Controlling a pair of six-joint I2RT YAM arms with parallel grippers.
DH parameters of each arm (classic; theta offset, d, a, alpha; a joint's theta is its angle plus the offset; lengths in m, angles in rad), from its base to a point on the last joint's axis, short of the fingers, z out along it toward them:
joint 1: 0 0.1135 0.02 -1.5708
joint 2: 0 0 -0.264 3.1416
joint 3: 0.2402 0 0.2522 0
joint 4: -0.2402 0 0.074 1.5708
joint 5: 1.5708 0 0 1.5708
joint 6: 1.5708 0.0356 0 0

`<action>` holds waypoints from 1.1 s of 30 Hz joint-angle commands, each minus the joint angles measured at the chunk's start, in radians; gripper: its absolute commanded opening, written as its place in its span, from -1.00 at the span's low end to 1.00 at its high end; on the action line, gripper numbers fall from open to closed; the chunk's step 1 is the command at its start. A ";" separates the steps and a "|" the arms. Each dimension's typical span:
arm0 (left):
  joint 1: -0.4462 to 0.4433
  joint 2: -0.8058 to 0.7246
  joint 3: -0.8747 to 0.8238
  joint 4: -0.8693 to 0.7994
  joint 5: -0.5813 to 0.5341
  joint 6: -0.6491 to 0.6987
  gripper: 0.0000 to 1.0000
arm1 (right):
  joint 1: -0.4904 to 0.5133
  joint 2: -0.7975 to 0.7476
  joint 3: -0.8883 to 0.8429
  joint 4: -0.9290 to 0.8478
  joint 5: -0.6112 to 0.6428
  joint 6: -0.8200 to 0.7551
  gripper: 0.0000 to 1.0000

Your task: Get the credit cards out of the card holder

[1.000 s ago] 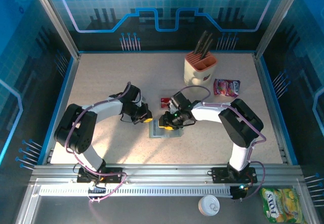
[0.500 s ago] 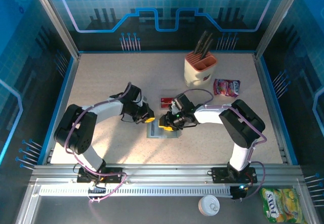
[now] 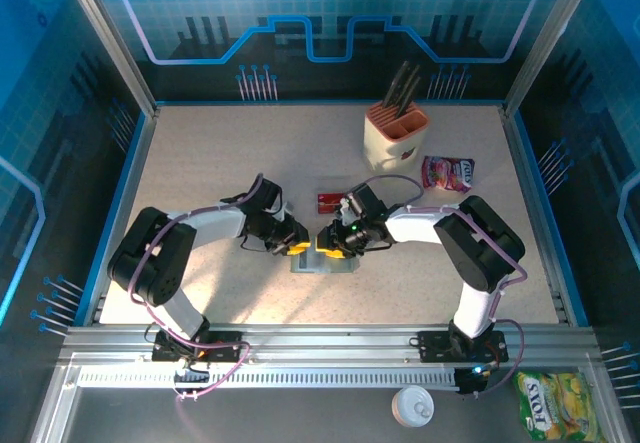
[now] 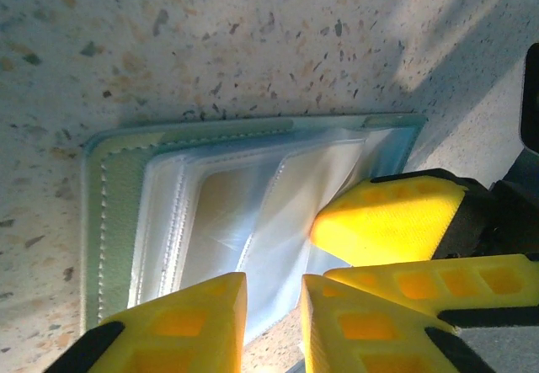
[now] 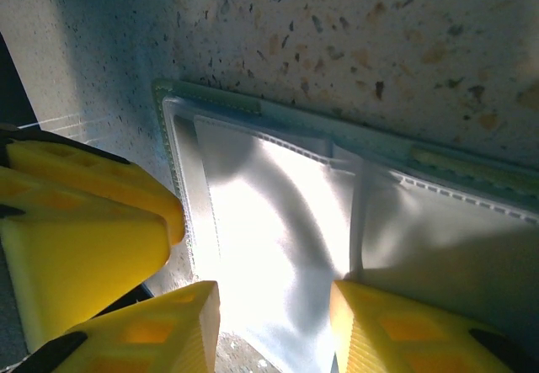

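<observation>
One shift: left jaws now over the card holder [image 4: 114,188].

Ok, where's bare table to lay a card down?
Bare table left of the knife block, and right of the wallet in front of the packet. Crowded mid-table: left gripper and right gripper over the wallet, red card just behind.

Items are counted as follows. One card holder [image 3: 330,266] is present. One red credit card [image 3: 330,201] is counted; whether others are stacked beneath it cannot be determined. One knife block [image 3: 394,135], one pink snack packet [image 3: 447,173], one yellow-green snack packet [image 3: 552,403] and one white round lid [image 3: 412,405] are counted. Two arms are counted: the left arm [image 3: 205,221] and the right arm [image 3: 415,225].
</observation>
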 commanded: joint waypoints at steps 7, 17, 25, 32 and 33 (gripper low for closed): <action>-0.019 0.025 -0.012 0.028 0.009 -0.018 -0.39 | -0.016 -0.008 -0.021 -0.074 0.022 -0.012 -0.18; -0.034 0.031 0.003 0.003 -0.017 -0.004 -0.38 | -0.011 -0.005 -0.022 -0.070 0.021 -0.003 -0.18; -0.041 -0.009 0.001 -0.028 -0.087 -0.005 -0.34 | -0.011 -0.008 -0.027 -0.071 0.022 -0.005 -0.18; -0.058 0.033 0.013 -0.010 -0.053 -0.016 -0.35 | -0.008 -0.001 -0.026 -0.061 0.018 -0.001 -0.18; -0.060 0.034 0.015 -0.017 -0.061 -0.012 -0.34 | -0.008 -0.001 -0.025 -0.062 0.018 -0.001 -0.18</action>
